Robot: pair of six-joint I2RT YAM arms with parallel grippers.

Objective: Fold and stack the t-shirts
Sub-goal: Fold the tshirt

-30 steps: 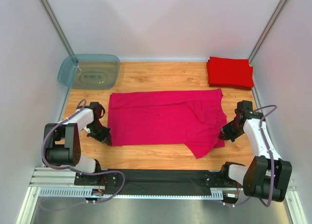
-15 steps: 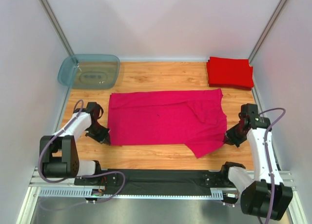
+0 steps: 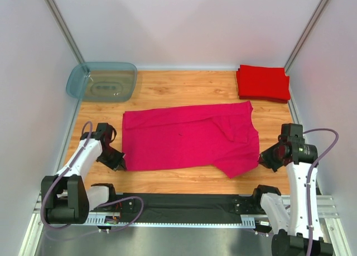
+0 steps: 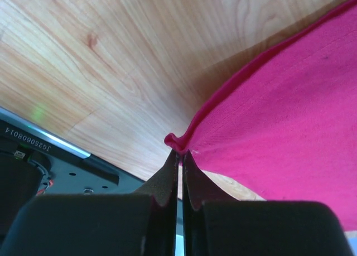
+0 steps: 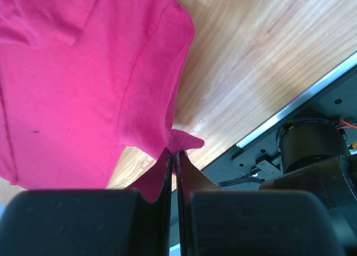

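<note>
Wooden tabletop (image 3: 178,88) between pale walls (image 3: 184,27) holds pink t-shirt (image 3: 184,138)

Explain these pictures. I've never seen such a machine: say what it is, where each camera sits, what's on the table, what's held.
Two robot arms are bolted at the near edge of a table. The wide picture looks down from above and behind them; each close-up comes from a camera on one wrist. On the table lie a spread pink t-shirt, folded red t-shirts far right, and a plastic tub far left. The left gripper is shut on the pink shirt's near left corner, the right gripper on its near right corner.
</note>
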